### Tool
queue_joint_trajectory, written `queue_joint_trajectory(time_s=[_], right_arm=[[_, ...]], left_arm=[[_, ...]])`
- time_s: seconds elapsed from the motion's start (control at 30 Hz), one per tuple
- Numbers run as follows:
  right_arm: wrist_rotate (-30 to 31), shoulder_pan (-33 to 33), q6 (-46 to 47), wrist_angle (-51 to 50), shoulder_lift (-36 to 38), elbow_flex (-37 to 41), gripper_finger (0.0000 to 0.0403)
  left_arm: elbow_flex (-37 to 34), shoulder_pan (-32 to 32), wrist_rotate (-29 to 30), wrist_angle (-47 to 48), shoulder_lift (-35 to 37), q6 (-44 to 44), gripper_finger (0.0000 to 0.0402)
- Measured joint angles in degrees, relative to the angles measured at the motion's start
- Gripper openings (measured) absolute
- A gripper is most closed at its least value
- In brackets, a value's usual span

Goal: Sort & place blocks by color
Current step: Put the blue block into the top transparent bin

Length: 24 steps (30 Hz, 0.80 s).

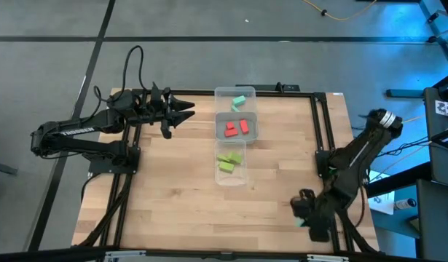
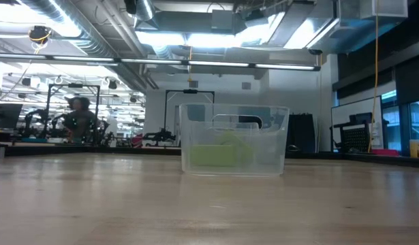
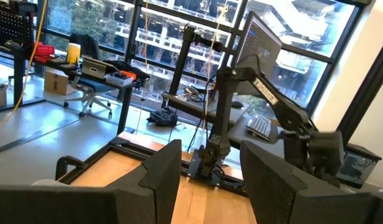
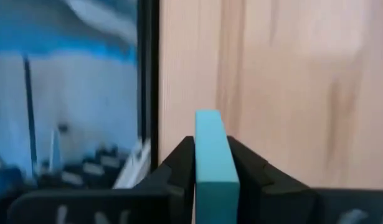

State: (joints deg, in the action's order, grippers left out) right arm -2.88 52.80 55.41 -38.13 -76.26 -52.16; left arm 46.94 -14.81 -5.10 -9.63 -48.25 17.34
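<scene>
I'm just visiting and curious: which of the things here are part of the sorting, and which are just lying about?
Part of the job:
- teal block in right gripper
- teal blocks, red blocks, green blocks in clear trays

Not in play:
- left gripper, open, holding nothing
- desks beyond the table

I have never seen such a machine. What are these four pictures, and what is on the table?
Two dark robot arms work at a wooden table. One camera looks down from above, one looks level across the table, and one sits on each wrist. In the middle stand three clear trays in a row: the far one holds two mint blocks, the middle one red blocks, the near one lime blocks. The right gripper, at the table's near right corner, pinches a mint block. The left gripper waits open and empty beside the far tray.
</scene>
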Motion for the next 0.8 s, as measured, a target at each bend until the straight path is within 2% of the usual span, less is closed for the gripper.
queue_joint_trajectory(time_s=[0.2, 0.53, 0.67, 0.8], right_arm=[[7.15, -9.87, -9.61, 6.48, 4.57, 0.00, 0.0062], [7.23, -31.09, -34.60, 25.30, 1.40, 0.00, 0.0062], [2.26, -39.76, -41.16, 39.40, -2.08, 0.00, 0.0062], [-4.93, -46.70, -43.48, 54.79, -6.44, 0.00, 0.0062]], left_arm=[[0.00, -0.02, -0.02, 0.02, 0.00, 0.00, 0.0157], [0.00, 0.00, -0.02, 0.00, 0.00, 0.00, 0.0157], [0.00, 0.00, -0.03, -0.04, 0.01, 0.00, 0.0157], [0.02, 0.00, -0.04, -0.08, 0.00, -0.06, 0.0157]])
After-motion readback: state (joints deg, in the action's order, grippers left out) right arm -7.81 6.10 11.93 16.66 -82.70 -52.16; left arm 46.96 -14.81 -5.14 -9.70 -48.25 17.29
